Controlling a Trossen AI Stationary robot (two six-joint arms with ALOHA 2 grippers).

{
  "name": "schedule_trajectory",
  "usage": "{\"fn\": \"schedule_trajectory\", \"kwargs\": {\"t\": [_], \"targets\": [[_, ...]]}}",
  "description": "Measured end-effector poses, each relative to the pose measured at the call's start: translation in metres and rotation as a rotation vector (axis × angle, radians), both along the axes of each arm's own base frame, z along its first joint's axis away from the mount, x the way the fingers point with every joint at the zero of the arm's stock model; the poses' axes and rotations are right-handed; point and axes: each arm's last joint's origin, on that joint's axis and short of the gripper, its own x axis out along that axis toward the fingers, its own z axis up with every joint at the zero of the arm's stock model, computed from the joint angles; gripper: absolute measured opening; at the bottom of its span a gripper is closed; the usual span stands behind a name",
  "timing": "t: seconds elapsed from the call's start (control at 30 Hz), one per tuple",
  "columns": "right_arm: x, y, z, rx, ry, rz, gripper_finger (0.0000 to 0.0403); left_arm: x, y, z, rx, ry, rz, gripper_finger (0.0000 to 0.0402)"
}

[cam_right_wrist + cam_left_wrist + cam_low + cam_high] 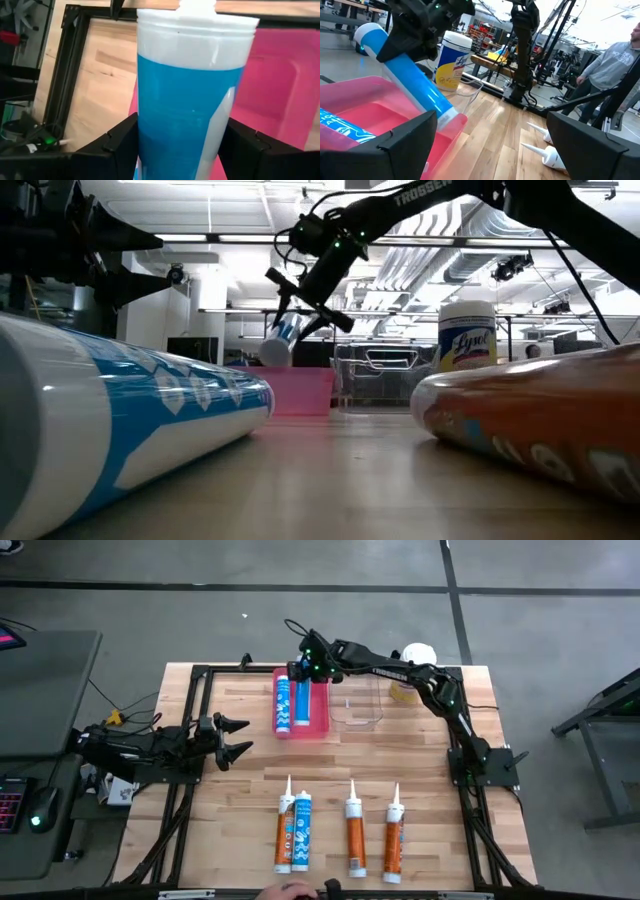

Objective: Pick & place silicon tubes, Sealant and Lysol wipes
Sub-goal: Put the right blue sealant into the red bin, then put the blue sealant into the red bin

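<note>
High view, right tool (305,671) clamped on blue tube (187,110), over pink tray (312,726), left tool (238,737) apart.

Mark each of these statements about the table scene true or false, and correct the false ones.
1. The right pincer grips a blue-and-white caulk cartridge over the pink plastic bin. True.
2. The pink bin is empty. False: one blue cartridge already lies in it.
3. Four cartridges lie in a row at the table's near edge. True.
4. The left pincer holds the yellow-labelled Lysol wipes canister. False: it is open and empty at the table's left edge; the canister stands to the right of the clear plastic container.
</note>
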Motion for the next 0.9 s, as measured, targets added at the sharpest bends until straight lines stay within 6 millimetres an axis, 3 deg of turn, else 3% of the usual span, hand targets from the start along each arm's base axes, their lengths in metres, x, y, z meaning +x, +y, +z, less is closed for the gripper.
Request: {"fn": "schedule_trajectory", "kwargs": {"t": [0.33,0.47,0.67,0.9], "targets": [[0.014,0.000,-0.028,0.047,-0.010,0.051,0.0212,0.000,0.000,0.000,0.000,0.000,-0.003,0.0370],[0.014,0.002,-0.028,0.004,0.017,0.032,0.0212,0.000,0.000,0.000,0.000,0.000,-0.006,0.0370],[0.015,0.004,-0.026,0.001,0.015,0.039,0.0274,0.000,0.000,0.000,0.000,0.000,-0.005,0.0370],[0.016,0.007,-0.025,-0.008,0.010,0.047,0.0278,0.000,0.000,0.000,0.000,0.000,-0.005,0.0370]]}}
